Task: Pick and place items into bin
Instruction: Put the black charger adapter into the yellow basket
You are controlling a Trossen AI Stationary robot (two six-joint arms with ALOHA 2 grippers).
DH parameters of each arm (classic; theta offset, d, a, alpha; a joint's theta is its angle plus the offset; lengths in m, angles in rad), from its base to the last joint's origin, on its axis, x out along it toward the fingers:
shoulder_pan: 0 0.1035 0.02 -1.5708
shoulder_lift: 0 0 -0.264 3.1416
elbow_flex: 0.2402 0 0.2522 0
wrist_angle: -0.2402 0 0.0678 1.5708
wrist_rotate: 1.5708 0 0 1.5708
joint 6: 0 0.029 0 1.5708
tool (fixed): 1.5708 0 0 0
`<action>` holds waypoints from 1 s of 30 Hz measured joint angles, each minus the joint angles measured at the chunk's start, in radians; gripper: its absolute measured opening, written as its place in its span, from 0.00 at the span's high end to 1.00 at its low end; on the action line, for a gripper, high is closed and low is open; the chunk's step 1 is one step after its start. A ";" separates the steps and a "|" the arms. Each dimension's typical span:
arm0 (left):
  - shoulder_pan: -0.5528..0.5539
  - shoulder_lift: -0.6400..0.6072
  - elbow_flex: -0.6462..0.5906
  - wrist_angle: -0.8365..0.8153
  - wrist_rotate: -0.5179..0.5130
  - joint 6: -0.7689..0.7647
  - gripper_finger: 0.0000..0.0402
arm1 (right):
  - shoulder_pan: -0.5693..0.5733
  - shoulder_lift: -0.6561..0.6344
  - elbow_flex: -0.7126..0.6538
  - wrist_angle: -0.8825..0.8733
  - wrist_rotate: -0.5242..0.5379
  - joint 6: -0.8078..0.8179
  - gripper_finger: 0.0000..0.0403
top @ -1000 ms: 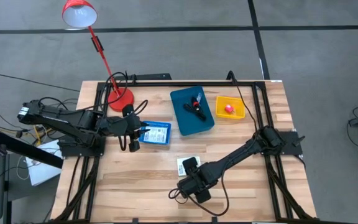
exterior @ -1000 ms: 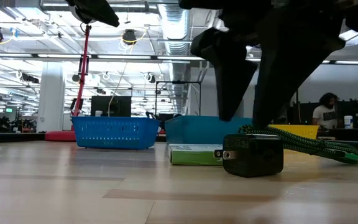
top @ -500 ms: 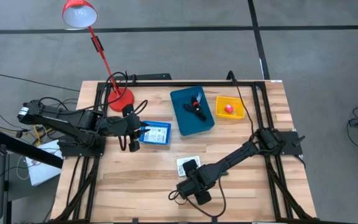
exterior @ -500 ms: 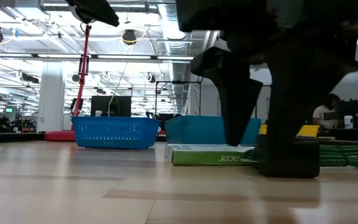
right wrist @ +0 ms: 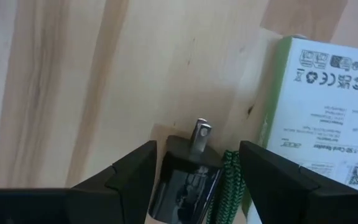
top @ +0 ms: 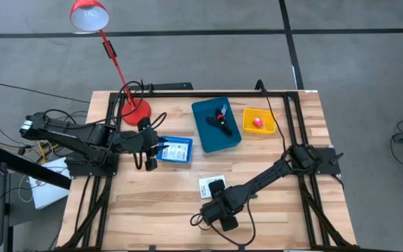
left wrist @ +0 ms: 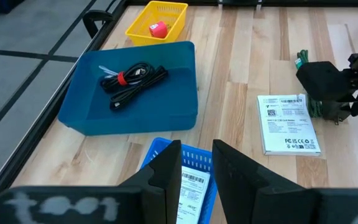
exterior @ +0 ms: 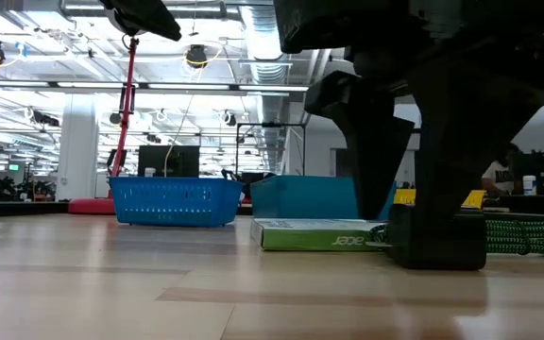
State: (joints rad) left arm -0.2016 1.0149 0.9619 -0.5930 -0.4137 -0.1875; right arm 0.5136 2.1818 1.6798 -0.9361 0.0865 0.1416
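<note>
Right gripper [right wrist: 194, 165], fingers spread apart, straddles the black plug [right wrist: 187, 177] lying on the table just beside the white packet [right wrist: 319, 102], prongs pointing forward along the gripper's line, while left gripper [left wrist: 196, 171], slightly apart, waits over the blue basket [left wrist: 194, 180].

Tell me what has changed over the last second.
The right gripper has come down around the black charger beside the white box; its open fingers now straddle it, not yet closed. The charger has shifted slightly. The left gripper stays above the blue basket; the teal bin and yellow basket are unchanged.
</note>
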 joint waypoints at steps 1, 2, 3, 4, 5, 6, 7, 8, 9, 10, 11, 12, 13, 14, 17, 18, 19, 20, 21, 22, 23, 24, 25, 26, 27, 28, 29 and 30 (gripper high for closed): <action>0.000 0.000 0.000 0.000 0.000 0.000 0.80 | 0.003 0.000 0.000 -0.002 0.005 0.010 0.44; 0.000 0.000 0.000 0.000 0.000 0.000 0.80 | 0.004 0.000 0.000 -0.005 0.007 0.017 0.44; 0.000 0.000 0.000 0.000 0.000 0.000 0.80 | 0.007 0.000 0.000 -0.007 0.008 0.025 0.44; 0.000 0.000 0.000 0.000 0.000 0.000 0.80 | 0.010 0.000 0.000 -0.010 0.010 0.033 0.44; 0.000 0.000 0.000 0.000 0.000 0.000 0.80 | 0.010 0.000 0.000 -0.013 0.010 0.041 0.44; 0.000 0.000 0.000 0.000 0.000 0.000 0.80 | 0.013 0.000 0.000 -0.017 0.010 0.048 0.44; 0.000 0.000 0.000 0.000 0.000 0.000 0.80 | 0.015 0.000 0.000 -0.022 0.010 0.059 0.44; 0.000 0.000 0.000 0.000 0.000 0.000 0.80 | 0.017 0.000 0.000 -0.027 0.011 0.068 0.44; 0.000 0.000 0.000 0.000 0.000 0.000 0.80 | 0.017 0.000 0.000 -0.029 0.012 0.075 0.44; 0.000 0.000 0.000 0.000 0.000 0.000 0.80 | 0.018 0.000 0.000 -0.030 0.012 0.082 0.44; 0.000 0.000 0.000 0.000 0.000 0.000 0.80 | 0.020 0.000 0.000 -0.030 0.012 0.089 0.44; 0.000 0.000 0.000 0.000 0.000 0.000 0.80 | 0.022 0.000 0.000 -0.030 0.013 0.094 0.44; 0.000 0.000 0.000 0.000 0.000 0.000 0.80 | 0.023 0.000 0.000 -0.030 0.013 0.095 0.44; 0.000 0.000 0.000 0.000 0.000 0.000 0.80 | 0.023 0.000 0.000 -0.029 0.012 0.095 0.44; 0.000 0.000 0.000 0.000 0.000 0.000 0.80 | 0.023 0.000 0.000 -0.029 0.002 0.097 0.45; 0.000 0.000 0.000 0.000 0.000 0.000 0.80 | 0.023 0.000 0.000 -0.029 -0.001 0.097 0.46; 0.000 0.000 0.000 0.000 0.000 0.000 0.80 | 0.023 0.000 0.000 -0.029 -0.003 0.098 0.47; 0.000 0.000 0.000 0.000 0.000 0.000 0.80 | 0.023 0.000 0.000 -0.029 -0.004 0.100 0.48; 0.000 0.000 0.000 0.000 0.000 0.000 0.80 | 0.023 0.000 0.000 -0.029 -0.005 0.104 0.50; 0.000 0.000 0.000 0.000 0.000 0.000 0.80 | 0.023 0.000 0.000 -0.029 -0.006 0.108 0.53; 0.000 0.000 0.000 0.000 0.000 0.000 0.80 | 0.023 0.000 0.000 -0.029 -0.007 0.113 0.55; 0.000 0.000 0.000 0.000 0.000 0.000 0.80 | 0.023 0.000 0.000 -0.029 -0.007 0.114 0.59; 0.000 0.000 0.000 0.000 0.000 0.000 0.80 | 0.023 -0.002 0.000 -0.029 -0.007 0.114 0.62; 0.000 0.000 0.000 0.000 0.000 0.000 0.80 | 0.023 -0.002 0.000 -0.029 -0.007 0.115 0.65; 0.000 0.000 0.000 0.000 0.000 0.000 0.80 | 0.023 -0.003 0.000 -0.029 -0.007 0.116 0.69; 0.000 0.000 0.000 0.000 0.000 0.000 0.80 | 0.023 -0.003 0.000 -0.029 -0.007 0.120 0.70; 0.000 0.000 0.000 0.000 0.000 0.000 0.80 | 0.023 -0.003 0.000 -0.030 -0.007 0.121 0.70; 0.000 0.000 0.000 0.000 0.000 0.000 0.80 | 0.023 -0.003 0.000 -0.033 -0.007 0.121 0.70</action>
State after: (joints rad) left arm -0.2016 1.0149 0.9619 -0.5930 -0.4140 -0.1875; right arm 0.5369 2.1784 1.6798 -0.9687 0.0795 0.2626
